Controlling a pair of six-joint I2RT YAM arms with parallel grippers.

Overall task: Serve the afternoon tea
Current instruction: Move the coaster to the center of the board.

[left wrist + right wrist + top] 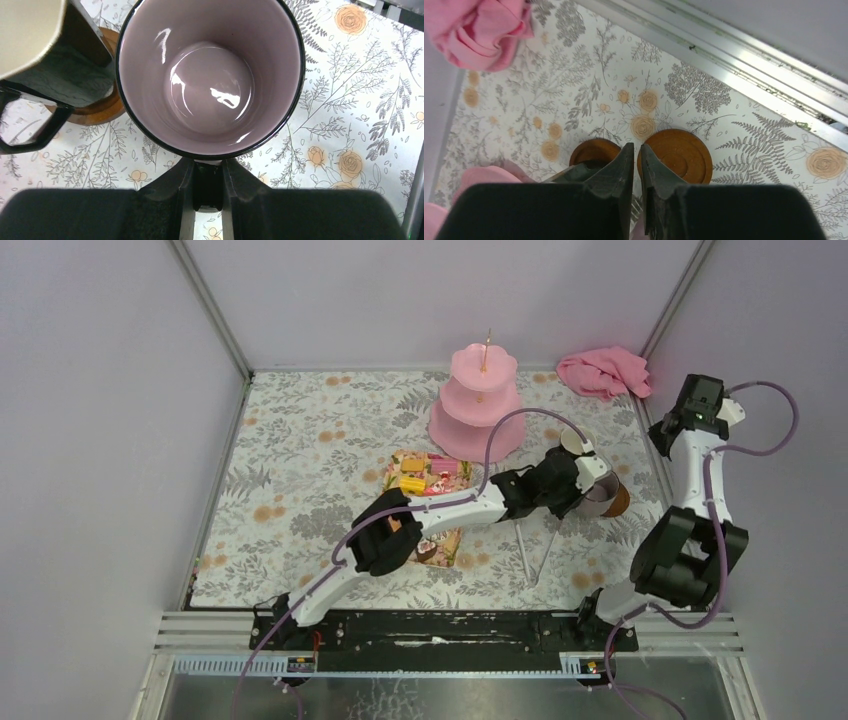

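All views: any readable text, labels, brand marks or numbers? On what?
No readable text in any view.
grey mug: plain glossy inside, no print.
black mug: no lettering on the side that shows.
wooden coaster: bare, no mark.
base rail: small fittings near its ends, too small to read any marking.
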